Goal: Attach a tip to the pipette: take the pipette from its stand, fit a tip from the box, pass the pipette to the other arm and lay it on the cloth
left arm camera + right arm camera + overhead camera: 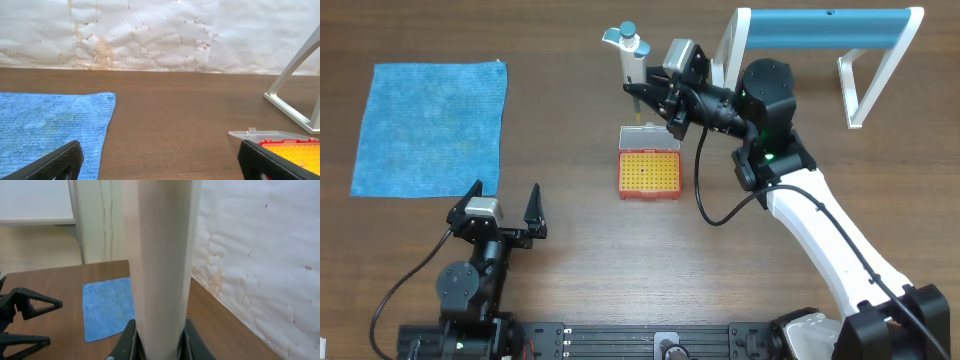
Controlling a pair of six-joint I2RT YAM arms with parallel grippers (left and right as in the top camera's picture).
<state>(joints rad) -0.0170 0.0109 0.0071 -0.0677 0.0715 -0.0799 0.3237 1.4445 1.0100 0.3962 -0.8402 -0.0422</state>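
Note:
My right gripper is shut on the white pipette, which has a blue-grey top and hangs upright over the far edge of the tip box. The box is red with a yellow rack and its clear lid open. In the right wrist view the pipette body stands between the fingers. The blue cloth lies at the far left. My left gripper rests open near its base, below the cloth. From the left wrist I see the cloth and the tip box.
The white and blue pipette stand stands at the back right, behind the right arm. A black cable loops from the right arm beside the box. Bare wooden table lies between cloth and box.

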